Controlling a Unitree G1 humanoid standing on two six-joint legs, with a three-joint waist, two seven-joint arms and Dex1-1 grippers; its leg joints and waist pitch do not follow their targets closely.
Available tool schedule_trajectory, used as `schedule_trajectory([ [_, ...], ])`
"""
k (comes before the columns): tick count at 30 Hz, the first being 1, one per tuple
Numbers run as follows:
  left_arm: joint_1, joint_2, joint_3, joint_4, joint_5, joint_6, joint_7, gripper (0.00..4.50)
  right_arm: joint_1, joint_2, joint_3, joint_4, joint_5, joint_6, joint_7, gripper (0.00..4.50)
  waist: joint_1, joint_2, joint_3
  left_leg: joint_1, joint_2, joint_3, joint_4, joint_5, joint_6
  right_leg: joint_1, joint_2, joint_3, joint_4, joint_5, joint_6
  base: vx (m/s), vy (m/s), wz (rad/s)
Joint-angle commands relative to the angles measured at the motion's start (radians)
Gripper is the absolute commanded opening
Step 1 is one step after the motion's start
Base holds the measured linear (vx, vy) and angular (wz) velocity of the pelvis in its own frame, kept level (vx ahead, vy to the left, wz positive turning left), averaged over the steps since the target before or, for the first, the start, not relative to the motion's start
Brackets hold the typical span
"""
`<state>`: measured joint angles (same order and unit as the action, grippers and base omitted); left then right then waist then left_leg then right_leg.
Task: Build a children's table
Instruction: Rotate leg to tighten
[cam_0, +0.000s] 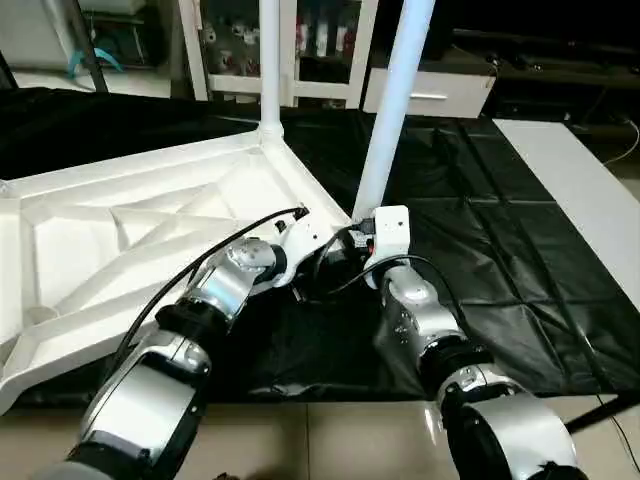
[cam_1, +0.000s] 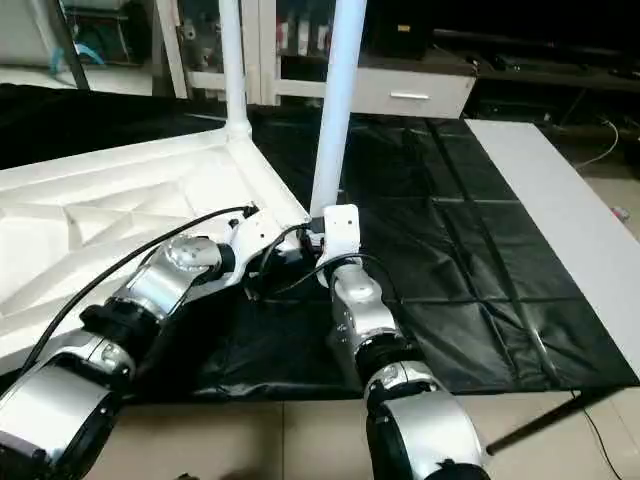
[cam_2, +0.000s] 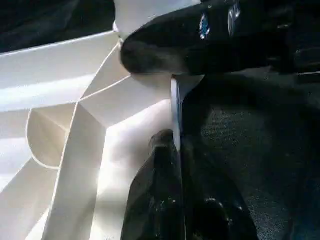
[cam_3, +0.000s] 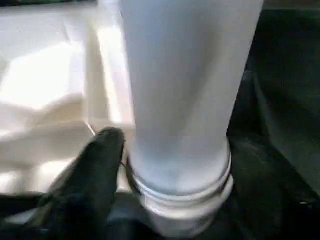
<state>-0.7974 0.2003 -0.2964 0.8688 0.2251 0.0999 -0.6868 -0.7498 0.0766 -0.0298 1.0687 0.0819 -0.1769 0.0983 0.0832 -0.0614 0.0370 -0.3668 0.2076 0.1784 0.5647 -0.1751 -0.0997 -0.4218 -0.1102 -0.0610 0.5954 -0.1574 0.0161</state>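
Upright, leg (cam_0: 392, 110) within right end effector (cam_0: 372, 232)

Both forearms are silver metal with black joint rings. A black cable runs along the left forearm (cam_0: 215, 290) behind the claw; the right wrist (cam_0: 388, 235) carries a white box.
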Motion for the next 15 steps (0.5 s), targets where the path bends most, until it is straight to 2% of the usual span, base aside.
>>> schedule_trajectory([
  [1,0.059,0.007,0.009,0.015,-0.021,-0.027,0.015,0.00,-0.004,-0.026,0.004,-0.073,0.011,-0.019,0.045,3.77,0.002,-0.003,-0.055,-0.002,0.012,0.005,-0.069,-0.222,0.045,0.057,-0.028,0.027,-0.059,-0.214,-0.180,0.000,0.000,0.00],
  [2,0.068,0.017,0.005,0.001,-0.023,-0.026,-0.011,0.00,0.004,-0.046,0.003,-0.096,0.014,-0.002,0.068,3.82,0.003,0.007,-0.055,0.005,0.013,0.004,-0.070,-0.242,0.040,0.053,-0.028,0.028,-0.062,-0.238,-0.175,0.000,0.000,0.00],
  [3,0.073,0.024,0.002,-0.007,-0.025,-0.024,-0.030,0.00,0.011,-0.061,0.004,-0.114,0.018,0.009,0.095,3.82,0.002,0.001,-0.056,0.006,0.015,0.003,-0.069,-0.250,0.037,0.053,-0.028,0.029,-0.063,-0.242,-0.174,0.000,0.000,0.00],
  [6,0.084,0.041,0.002,-0.017,-0.034,-0.041,-0.077,0.00,0.028,-0.111,0.015,-0.159,0.023,0.072,0.184,4.13,0.004,-0.003,-0.056,0.004,0.013,0.005,-0.067,-0.220,0.040,0.055,-0.024,0.029,-0.057,-0.195,-0.183,0.000,0.000,0.00],
  [8,0.089,0.054,0.006,-0.016,-0.039,-0.054,-0.105,0.00,0.046,-0.159,0.047,-0.188,0.008,0.098,0.280,4.22,0.005,-0.003,-0.058,0.003,0.012,0.007,-0.063,-0.210,0.049,0.057,-0.024,0.030,-0.057,-0.178,-0.189,0.000,0.000,0.00],
  [11,0.113,0.094,-0.008,-0.040,-0.069,-0.090,-0.254,0.00,0.104,-0.283,0.150,-0.290,-0.027,0.135,0.564,4.47,0.011,-0.002,-0.055,0.003,0.013,0.008,-0.062,-0.216,0.067,0.059,-0.024,0.029,-0.062,-0.191,-0.196,0.000,0.000,0.00],
  [13,0.141,0.126,-0.036,-0.088,-0.094,-0.086,-0.400,0.00,0.153,-0.362,0.212,-0.393,0.003,0.180,0.779,4.47,0.014,0.001,-0.054,0.002,0.014,0.006,-0.063,-0.231,0.073,0.064,-0.024,0.028,-0.062,-0.205,-0.198,0.000,0.000,0.00],
  [14,0.149,0.134,-0.045,-0.101,-0.101,-0.085,-0.443,0.00,0.166,-0.382,0.228,-0.420,0.015,0.191,0.838,4.47,0.013,0.003,-0.052,0.000,0.017,0.005,-0.064,-0.233,0.078,0.063,-0.027,0.030,-0.061,-0.202,-0.201,0.000,0.000,0.00],
  [15,0.162,0.149,-0.064,-0.135,-0.114,-0.055,-0.509,0.00,0.180,-0.415,0.255,-0.451,0.019,0.193,0.909,4.47,0.011,0.005,-0.053,0.004,0.018,0.005,-0.065,-0.253,0.073,0.057,-0.028,0.030,-0.064,-0.220,-0.206,0.000,0.000,0.00],
])
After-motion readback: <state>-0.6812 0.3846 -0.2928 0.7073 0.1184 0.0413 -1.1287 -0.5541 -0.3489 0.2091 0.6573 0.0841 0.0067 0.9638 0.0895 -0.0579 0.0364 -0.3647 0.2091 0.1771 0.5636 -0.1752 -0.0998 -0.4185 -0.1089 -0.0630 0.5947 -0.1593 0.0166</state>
